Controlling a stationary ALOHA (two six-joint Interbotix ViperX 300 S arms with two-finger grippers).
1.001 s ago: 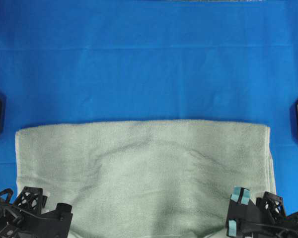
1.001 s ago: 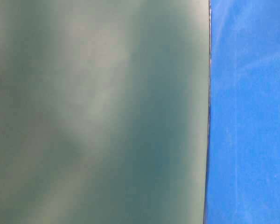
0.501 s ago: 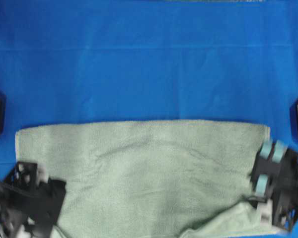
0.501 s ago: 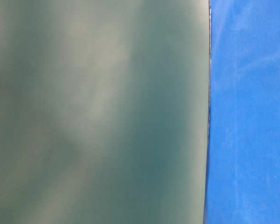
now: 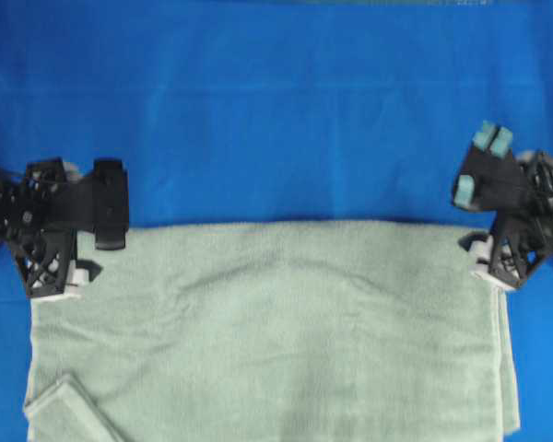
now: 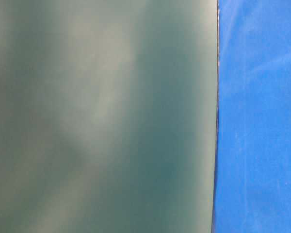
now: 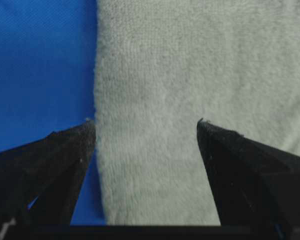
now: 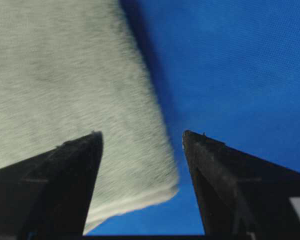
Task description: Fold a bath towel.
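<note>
Black jaws on the left gripper (image 7: 147, 122) stand spread and empty — one tip over the blue table covering (image 5: 276, 110), the other over terry pile, so the towel's edge runs between them. Right gripper (image 8: 142, 134) likewise released, nothing held, its jaws straddling a towel corner with its lighter hem band showing.

Bath towel (image 5: 286, 322): pale sage-green, lying flat across the near half of the table, long axis running left to right. Its far edge is straight and appears doubled along the right side — judged already folded once. A small turned-over flap lies at the near-left corner.

In the overhead view, the left gripper (image 5: 111, 204) sits at the towel's far-left corner and the right gripper (image 5: 475, 166) at the far-right corner, straddling the towel's edge. Each arm is nearest its own end; the cloth extends from both toward the near table edge.

Judgement: the coming move turns on those two far corners. The table-level view is blocked by a blurred green surface and settles nothing.
</note>
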